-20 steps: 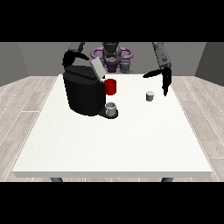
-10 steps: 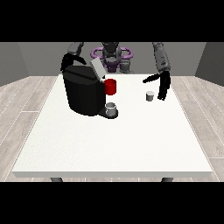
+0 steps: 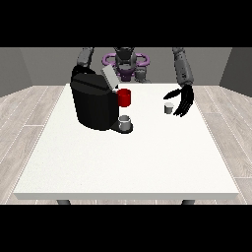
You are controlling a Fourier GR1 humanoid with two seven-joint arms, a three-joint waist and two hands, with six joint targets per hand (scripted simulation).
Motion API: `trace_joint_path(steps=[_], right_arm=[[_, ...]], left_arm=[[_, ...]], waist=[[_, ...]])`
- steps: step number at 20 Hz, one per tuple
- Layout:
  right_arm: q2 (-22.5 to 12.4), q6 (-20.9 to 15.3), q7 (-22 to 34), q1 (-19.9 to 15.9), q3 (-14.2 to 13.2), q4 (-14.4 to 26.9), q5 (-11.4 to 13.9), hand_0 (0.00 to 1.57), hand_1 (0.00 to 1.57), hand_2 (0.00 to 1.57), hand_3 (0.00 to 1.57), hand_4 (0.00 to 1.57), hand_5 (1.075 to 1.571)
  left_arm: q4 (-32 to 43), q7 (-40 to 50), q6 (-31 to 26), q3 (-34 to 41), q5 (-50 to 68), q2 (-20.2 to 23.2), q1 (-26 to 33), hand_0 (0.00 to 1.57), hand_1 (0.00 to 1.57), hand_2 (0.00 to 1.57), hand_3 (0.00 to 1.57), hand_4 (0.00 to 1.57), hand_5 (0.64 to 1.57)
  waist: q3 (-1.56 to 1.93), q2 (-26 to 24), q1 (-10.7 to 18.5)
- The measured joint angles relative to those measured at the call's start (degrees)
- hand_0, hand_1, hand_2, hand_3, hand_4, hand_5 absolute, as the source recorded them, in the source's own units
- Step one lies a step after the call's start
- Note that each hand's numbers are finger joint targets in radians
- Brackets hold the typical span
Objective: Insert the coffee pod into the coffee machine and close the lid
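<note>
Front view gives us the white table [image 3: 128,157] with a black coffee machine [image 3: 94,104] standing toward its far side, at the view's left of centre. We see the grey lid [image 3: 110,78] tilted up and open at the machine's top. A red part [image 3: 124,97] juts from the machine's front, and a small grey cup [image 3: 125,121] sits under it on the machine's base. The coffee pod [image 3: 169,109], small and pale, stands on the table well apart from the machine, toward the view's right. Nothing lies between pod and machine.

The hand at the view's right [image 3: 184,100] hangs just beside the pod on its right, fingers spread and pointing downward, the thumb reaching out above the pod; we cannot tell whether any finger touches it. The machine's body hides part of the hand at the view's left; we see only its top and the arm [image 3: 84,60] coming down behind the machine.

Compared with a second ago, we find the hand at the view's right lower and closer to the pod, with its fingers still turned down. The pod, the machine and the lid have kept their places.
</note>
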Motion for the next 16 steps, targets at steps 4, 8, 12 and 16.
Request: trace_joint_path(steps=[4, 8, 12, 16], right_arm=[[-0.2, 0.3, 0.6, -0.2, -0.2, 0.3, -0.2, 0.0, 0.0, 0.0, 0.0, 0.43, 1.571], [0.3, 0.3, 1.3, 0.7, 0.5, -0.2, -0.1, 0.0, 0.0, 0.0, 0.0, 0.43, 1.571], [0.8, -0.4, 1.0, 0.4, 1.2, 0.1, 0.4, 0.0, 0.0, 0.0, 0.0, 0.53, 1.571], [0.5, -0.4, -0.3, -0.9, -0.1, 2.0, -0.1, 0.0, 0.0, 0.0, 0.0, 0.51, 1.571]], left_arm=[[2.0, -1.5, 2.3, -1.4, -3.4, 0.4, -0.6, 0.65, 0.65, 0.79, 0.53, 0.0, 1.571], [4.1, -3.2, 5.6, -1.8, -5.8, -0.2, -1.3, 0.72, 0.72, 0.86, 0.65, 0.23, 1.571], [5.9, -4.4, 8.8, -1.2, -7.2, -0.5, -3.3, 0.82, 0.82, 0.97, 0.74, 0.39, 1.571], [6.6, -4.7, 12.3, -1.8, -9.4, -1.4, -4.4, 0.99, 0.99, 1.09, 0.87, 0.29, 1.571]], waist=[[0.01, -0.2, -0.5], [0.01, -0.9, -0.9], [0.01, -0.1, -1.0], [0.06, 0.5, -0.7]])
